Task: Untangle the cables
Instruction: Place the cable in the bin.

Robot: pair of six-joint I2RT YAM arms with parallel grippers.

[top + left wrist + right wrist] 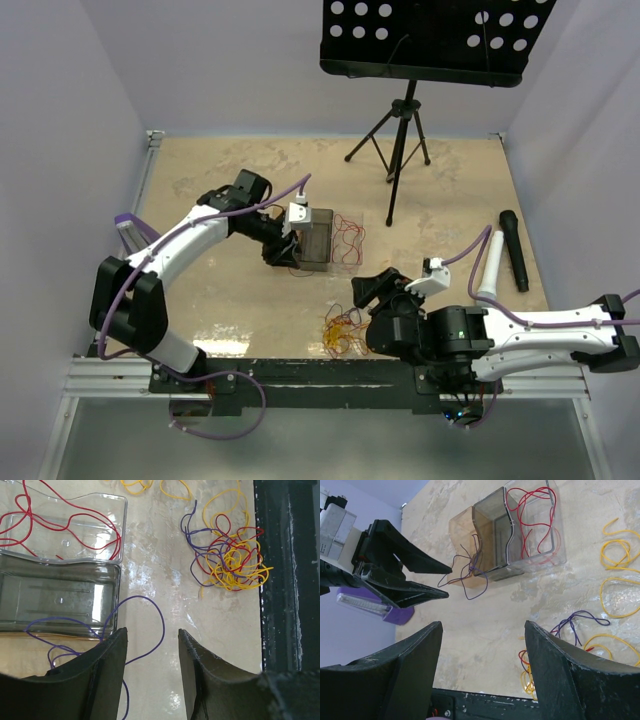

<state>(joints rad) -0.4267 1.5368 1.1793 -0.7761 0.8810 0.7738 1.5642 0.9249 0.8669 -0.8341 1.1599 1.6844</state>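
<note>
A tangle of thin yellow, red and purple cables point(230, 560) lies near the table's front edge, also in the top view point(340, 330). Red cables point(65, 525) lie in a clear bin point(535, 525). A purple cable point(150, 625) trails from the grey bin point(55, 600) onto the table and loops under my left gripper point(151, 632), which is open and holds nothing. It also shows in the right wrist view point(449, 582). My right gripper point(483, 625) is open and empty, above bare table right of the tangle point(527, 675). Loose yellow loops point(620, 580) lie apart.
An amber bin point(462, 540) adjoins the grey one. A purple-based object point(395, 612) sits at the left. A black microphone point(515, 250) and a white one point(490, 265) lie at the right. A music stand tripod point(400, 140) stands at the back. A black rail point(285, 580) borders the front.
</note>
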